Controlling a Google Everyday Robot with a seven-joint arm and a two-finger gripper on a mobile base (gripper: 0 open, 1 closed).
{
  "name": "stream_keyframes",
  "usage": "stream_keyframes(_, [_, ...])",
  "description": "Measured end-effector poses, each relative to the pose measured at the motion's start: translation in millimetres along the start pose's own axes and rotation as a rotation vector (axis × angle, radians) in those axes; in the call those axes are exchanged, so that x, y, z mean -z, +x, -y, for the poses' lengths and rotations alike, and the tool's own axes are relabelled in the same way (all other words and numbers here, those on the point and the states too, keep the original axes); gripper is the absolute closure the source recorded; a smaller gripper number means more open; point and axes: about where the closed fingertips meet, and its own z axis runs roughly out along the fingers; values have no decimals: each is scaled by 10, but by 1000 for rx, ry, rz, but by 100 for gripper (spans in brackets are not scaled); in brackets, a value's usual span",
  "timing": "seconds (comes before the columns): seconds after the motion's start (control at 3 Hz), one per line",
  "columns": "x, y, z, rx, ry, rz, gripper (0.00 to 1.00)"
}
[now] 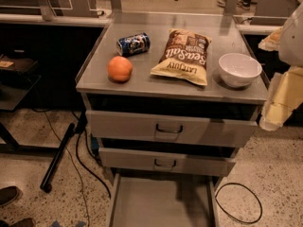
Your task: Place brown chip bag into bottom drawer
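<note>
The brown chip bag lies flat on the cabinet top, right of centre, its "Sea Salt" lettering facing up. The bottom drawer is pulled out at the foot of the cabinet, and its flat grey floor is bare. My gripper hangs at the right edge of the view, beside the cabinet's front right corner. It is clear of the bag and holds nothing that I can see.
An orange and a blue drink can lying on its side are on the left of the top. A white bowl is on the right. The two upper drawers are shut. Cables and a black pole lie on the floor.
</note>
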Motion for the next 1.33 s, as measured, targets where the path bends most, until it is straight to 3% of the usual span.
stream_keyframes(0.33, [-1,-1,2,0,0,0,0])
stream_keyframes(0.67, [-139,-228,309,15,40,17,0])
stream_keyframes(1.33, [-525,-677,822,57,41,11,0])
